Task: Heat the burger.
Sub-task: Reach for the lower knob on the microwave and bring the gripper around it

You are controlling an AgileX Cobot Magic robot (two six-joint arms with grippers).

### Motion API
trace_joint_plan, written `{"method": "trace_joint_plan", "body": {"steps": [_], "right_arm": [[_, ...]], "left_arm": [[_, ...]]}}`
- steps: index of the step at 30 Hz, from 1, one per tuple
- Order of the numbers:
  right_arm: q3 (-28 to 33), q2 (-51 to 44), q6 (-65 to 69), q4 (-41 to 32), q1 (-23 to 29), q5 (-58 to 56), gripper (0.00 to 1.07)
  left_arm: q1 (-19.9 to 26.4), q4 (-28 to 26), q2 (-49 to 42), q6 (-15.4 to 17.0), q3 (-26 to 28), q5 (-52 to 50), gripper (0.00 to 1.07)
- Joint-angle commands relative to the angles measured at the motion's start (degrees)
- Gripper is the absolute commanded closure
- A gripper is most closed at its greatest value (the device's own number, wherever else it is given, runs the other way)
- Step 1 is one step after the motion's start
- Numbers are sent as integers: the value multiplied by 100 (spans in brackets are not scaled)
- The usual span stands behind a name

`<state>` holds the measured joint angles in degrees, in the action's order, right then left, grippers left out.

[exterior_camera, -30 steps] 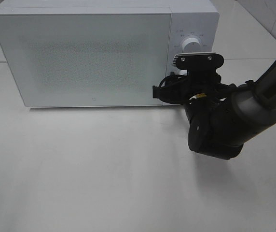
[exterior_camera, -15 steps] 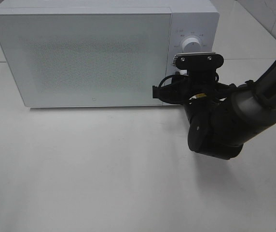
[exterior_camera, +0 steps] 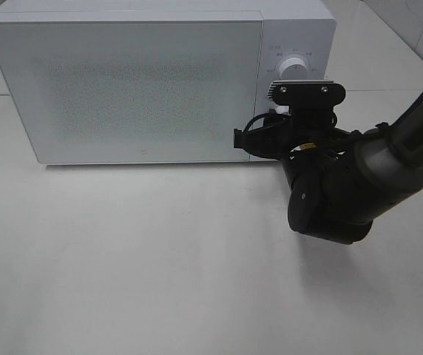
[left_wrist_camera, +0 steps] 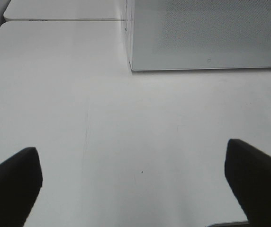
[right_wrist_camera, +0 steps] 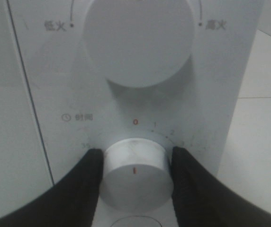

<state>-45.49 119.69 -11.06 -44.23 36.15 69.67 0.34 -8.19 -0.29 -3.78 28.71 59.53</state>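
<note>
My right hand (right_wrist_camera: 135,156) pinches the timer knob (right_wrist_camera: 134,182), part-closed. I'd twist clockwise from the 0 at twelve o'clock, staying centred. My left hand (left_wrist_camera: 133,177) gapes empty. I can't see the burger, presumably inside the shut microwave (exterior_camera: 145,89).

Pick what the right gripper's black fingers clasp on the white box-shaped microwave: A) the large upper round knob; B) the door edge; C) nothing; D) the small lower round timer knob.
D: the right gripper has a black finger against each side of the small lower round timer knob.

The left gripper (left_wrist_camera: 131,151) gapes wide; the right gripper (right_wrist_camera: 135,152) seemingly pinches the lower dial (right_wrist_camera: 134,177).
</note>
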Motion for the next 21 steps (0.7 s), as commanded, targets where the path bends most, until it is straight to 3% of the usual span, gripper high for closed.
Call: {"method": "trace_joint_plan", "body": {"steps": [1, 21], "right_arm": [[-57, -11, 498, 63, -17, 773, 105], [-57, -11, 3633, 476, -17, 791, 105]], "left_arm": [[6, -46, -155, 6, -34, -23, 3], [6, -46, -155, 6, -34, -23, 3]]}}
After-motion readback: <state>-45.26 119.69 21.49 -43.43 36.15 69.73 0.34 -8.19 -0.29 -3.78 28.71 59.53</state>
